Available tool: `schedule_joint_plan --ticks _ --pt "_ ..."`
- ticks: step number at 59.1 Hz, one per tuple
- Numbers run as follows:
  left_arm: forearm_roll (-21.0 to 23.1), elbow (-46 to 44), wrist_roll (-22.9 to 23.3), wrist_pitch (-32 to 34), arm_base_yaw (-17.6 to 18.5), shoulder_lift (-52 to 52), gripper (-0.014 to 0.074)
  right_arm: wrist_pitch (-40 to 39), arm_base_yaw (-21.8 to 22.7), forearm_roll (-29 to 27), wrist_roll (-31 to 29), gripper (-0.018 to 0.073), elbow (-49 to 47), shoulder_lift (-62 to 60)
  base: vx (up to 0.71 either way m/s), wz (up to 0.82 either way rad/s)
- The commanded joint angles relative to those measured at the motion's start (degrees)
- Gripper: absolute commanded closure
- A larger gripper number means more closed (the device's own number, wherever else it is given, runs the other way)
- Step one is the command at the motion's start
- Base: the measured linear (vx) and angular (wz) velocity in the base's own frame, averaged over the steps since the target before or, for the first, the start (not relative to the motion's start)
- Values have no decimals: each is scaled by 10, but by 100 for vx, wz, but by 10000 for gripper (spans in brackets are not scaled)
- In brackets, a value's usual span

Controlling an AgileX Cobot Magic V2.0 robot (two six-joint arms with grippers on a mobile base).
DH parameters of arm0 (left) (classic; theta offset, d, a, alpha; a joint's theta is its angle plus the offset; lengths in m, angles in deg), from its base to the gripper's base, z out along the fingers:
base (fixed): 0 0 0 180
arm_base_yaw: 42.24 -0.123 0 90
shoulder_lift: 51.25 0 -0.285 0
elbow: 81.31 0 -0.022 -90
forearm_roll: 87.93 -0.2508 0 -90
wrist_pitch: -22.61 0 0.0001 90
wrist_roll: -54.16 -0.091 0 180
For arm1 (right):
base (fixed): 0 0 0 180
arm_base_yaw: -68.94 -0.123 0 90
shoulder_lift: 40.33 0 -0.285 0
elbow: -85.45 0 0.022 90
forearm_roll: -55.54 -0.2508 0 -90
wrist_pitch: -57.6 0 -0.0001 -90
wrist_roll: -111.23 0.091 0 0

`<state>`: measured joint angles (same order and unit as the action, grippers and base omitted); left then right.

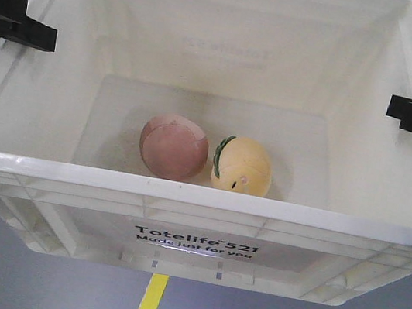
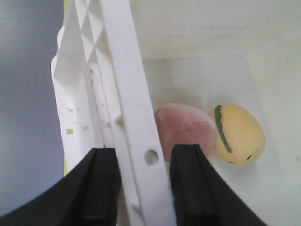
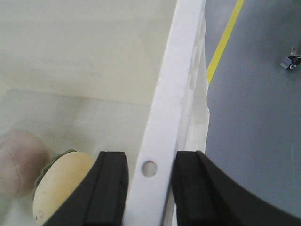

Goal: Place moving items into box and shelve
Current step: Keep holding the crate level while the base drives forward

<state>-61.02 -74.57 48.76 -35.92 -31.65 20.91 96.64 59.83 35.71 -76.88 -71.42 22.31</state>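
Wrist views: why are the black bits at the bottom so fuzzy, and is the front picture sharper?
Left wrist: the left gripper sits close to the lens, soft-edged; the yellow egg toy is sharper. Right wrist: the right gripper is likewise blurred, the pink ball hazy. Front: the box lettering is crisp, light even, shadows faint.

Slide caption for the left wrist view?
Left jaws grip the box by its rim; ball and egg lie side by side inside.
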Motion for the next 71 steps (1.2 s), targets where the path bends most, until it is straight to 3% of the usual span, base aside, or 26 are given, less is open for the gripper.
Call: schedule_joint_plan --ticks 1,71 --pt "64 -28 -17 61 3 -19 603 -80 -1 -32 0 565 -28 -13 18 14" --pt "64 -28 -17 61 3 -19 603 -80 -1 -32 0 565 -28 -13 21 4"
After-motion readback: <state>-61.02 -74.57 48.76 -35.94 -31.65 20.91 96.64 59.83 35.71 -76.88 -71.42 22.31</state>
